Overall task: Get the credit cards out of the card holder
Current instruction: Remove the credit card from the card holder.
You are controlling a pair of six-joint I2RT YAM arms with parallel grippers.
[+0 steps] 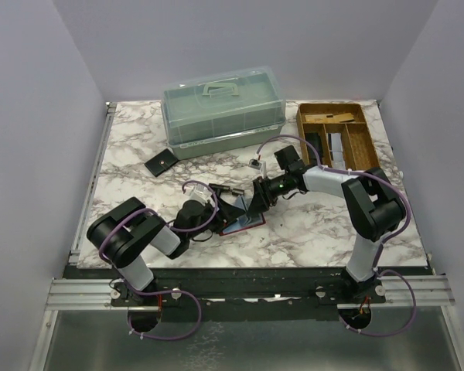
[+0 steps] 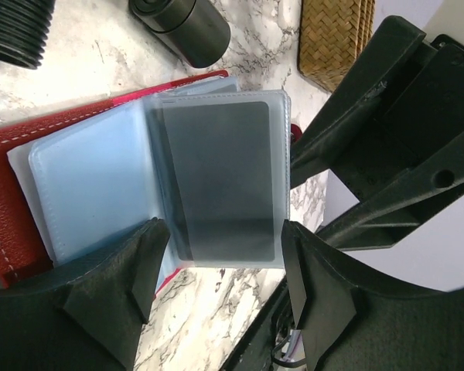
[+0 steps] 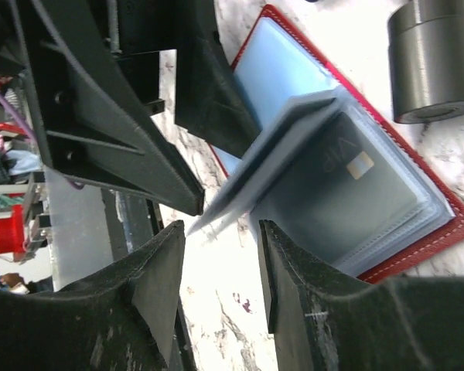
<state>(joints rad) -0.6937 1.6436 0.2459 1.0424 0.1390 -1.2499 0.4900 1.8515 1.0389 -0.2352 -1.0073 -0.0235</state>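
Now the left jaws stand spread at nine o'clock of the open red card holder (image 1: 243,225) mid-bench (image 1: 139,154), straddling a sleeve (image 2: 279,154) holding a grey credit card (image 2: 216,178). The right jaws, at one o'clock, gape apart around a sleeve's edge.

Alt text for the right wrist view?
A red card holder lies open on a marbled table, its clear sleeves fanned up, a grey chip card showing in one. The right claw hangs open at the lifted sleeve's edge; a grey cylinder sits top right.
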